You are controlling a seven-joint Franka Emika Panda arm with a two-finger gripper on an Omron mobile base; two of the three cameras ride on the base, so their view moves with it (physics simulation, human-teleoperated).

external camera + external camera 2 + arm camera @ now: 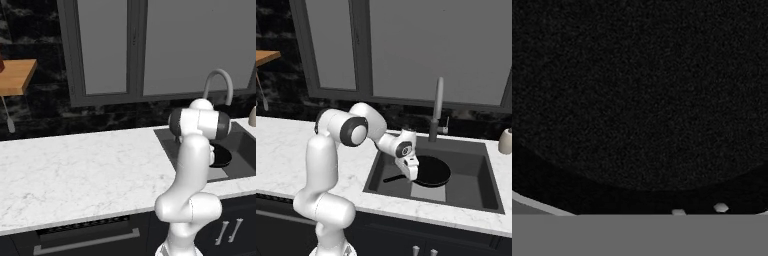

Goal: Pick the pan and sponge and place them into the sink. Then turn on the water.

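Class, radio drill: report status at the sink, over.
Gripper low over the pan's near rim, jaw state unclear. Pan flat in the sink, handle toward the left wall. Faucet dry. No obstruction seen.

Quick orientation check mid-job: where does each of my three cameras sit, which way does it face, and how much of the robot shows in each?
Left base view: behind the arm on its left, facing forward and down over the counter toward the sink; the arm rises at lower right.
Right base view: behind on the right, facing the sink; arm at lower left, gripper over the pan.
Hand view: on the hand, facing close onto the pan's black surface; fingertips at the bottom.
Both base views share the sink, pan and faucet.
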